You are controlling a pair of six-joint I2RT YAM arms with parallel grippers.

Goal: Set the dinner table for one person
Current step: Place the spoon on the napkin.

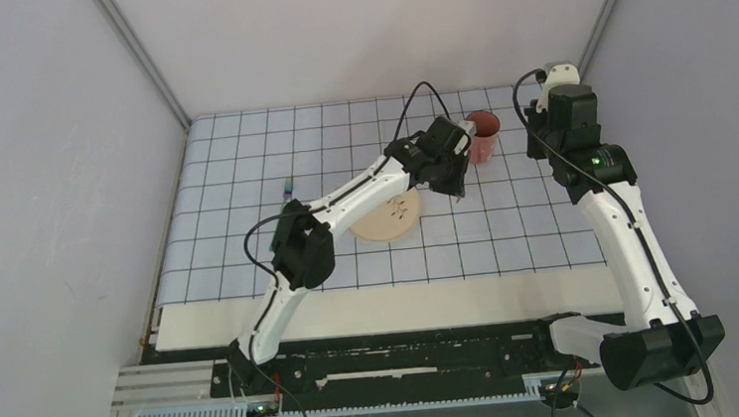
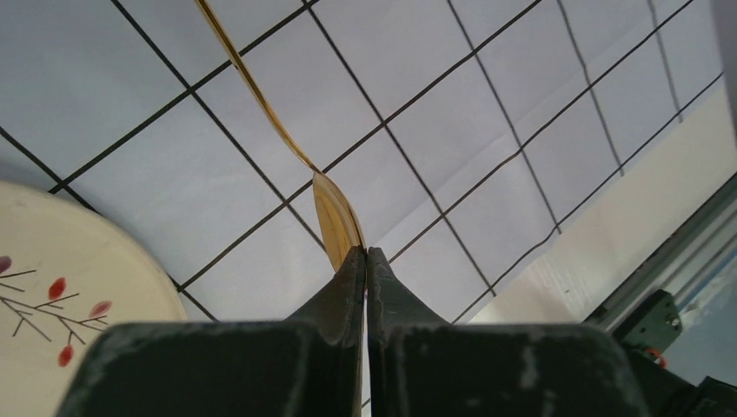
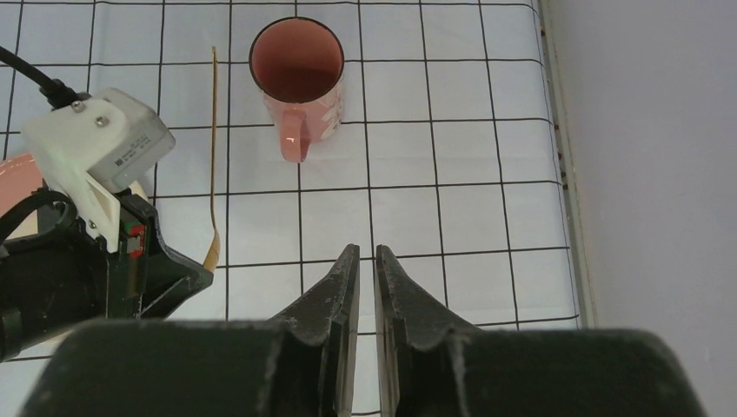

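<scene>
A cream-white tabletop [image 1: 403, 305] is covered, apart from a bare strip along its near edge, by a pale-blue cloth [image 1: 242, 159] with a black grid. On the cloth rest a round cream plate [image 1: 392, 225], an upright pink mug [image 1: 483, 138] toward the far right, and a small item [image 1: 286, 188] at left, too small to identify.

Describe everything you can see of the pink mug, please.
The pink mug looks like glossy ceramic, pink inside too, with pale flower marks on its wall. It stands upright, mouth up, and looks empty. Its one handle points toward the right wrist camera. It rests on the pale-blue gridded cloth; nothing else touches it. A thin golden utensil runs beside it, apart.
</scene>
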